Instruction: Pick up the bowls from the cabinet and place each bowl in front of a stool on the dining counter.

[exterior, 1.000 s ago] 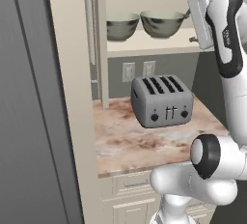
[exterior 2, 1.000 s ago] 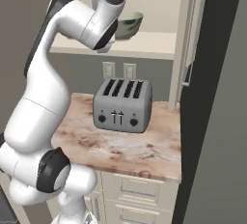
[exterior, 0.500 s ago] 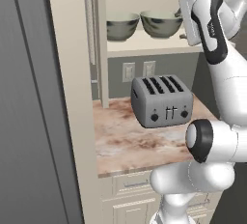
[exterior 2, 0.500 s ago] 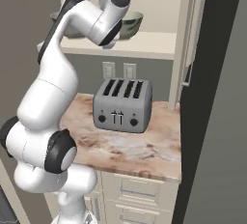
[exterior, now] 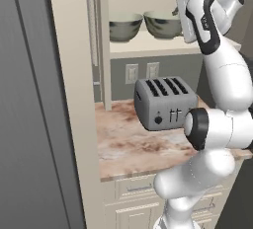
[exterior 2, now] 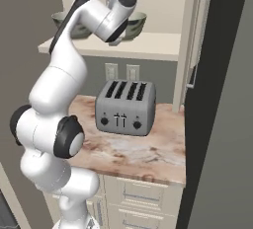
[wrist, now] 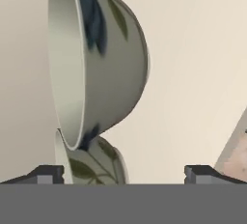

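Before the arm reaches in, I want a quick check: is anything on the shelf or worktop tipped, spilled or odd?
Nothing stands out. The two glossy grey-green bowls stand upright side by side on the cream cabinet shelf, and the grey four-slot toaster sits square on the marbled worktop. The gripper is open near the bowls.

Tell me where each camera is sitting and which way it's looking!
Left base view: behind the arm's left, looking at two glossy grey-green bowls on the cream cabinet shelf above a grey four-slot toaster; white arm at right.
Right base view: behind the arm's right, same things; arm at left.
Hand view: on the hand, rolled sideways, facing the bowls; open claw tips at the bottom.
All three share the bowls.
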Available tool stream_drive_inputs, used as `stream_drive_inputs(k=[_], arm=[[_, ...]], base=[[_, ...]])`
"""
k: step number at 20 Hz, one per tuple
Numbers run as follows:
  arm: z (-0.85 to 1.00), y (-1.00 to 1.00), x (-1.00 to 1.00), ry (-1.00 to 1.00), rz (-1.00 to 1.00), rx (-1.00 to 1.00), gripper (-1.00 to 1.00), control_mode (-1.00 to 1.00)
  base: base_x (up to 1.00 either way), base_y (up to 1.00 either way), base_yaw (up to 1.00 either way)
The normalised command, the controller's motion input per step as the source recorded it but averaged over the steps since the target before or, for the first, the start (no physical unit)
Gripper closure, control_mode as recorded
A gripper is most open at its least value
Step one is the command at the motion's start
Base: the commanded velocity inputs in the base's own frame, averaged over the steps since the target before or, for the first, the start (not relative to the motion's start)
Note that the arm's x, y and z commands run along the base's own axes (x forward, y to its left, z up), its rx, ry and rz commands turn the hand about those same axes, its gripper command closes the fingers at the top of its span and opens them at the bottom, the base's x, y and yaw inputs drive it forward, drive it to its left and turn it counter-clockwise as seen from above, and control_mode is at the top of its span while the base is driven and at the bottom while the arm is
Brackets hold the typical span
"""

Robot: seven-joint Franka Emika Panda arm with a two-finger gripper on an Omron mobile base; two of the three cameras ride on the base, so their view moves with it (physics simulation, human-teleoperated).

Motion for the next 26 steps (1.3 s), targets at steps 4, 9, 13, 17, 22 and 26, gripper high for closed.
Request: stream_drive_inputs(k=[4, 9, 13, 17, 22, 26], arm=[[0.00, 0.00, 0.50, 0.00, 0.00, 0.01, -1.00, -1.00], [-0.01, 0.00, 0.49, 0.00, 0.00, 0.00, -1.00, -1.00], [-0.07, 0.00, 0.41, 0.00, 0.00, 0.00, -1.00, -1.00], [-0.08, 0.00, 0.35, 0.00, 0.00, 0.00, -1.00, -1.00], [-0.17, 0.00, 0.22, 0.00, 0.00, 0.00, -1.00, -1.00], [-0.03, 0.00, 0.00, 0.00, 0.00, 0.00, -1.00, -1.00]], base=[[0.00, 0.00, 0.00], [0.00, 0.00, 0.00], [0.00, 0.00, 0.00], [0.00, 0.00, 0.00], [0.00, 0.00, 0.00], [0.00, 0.00, 0.00]])
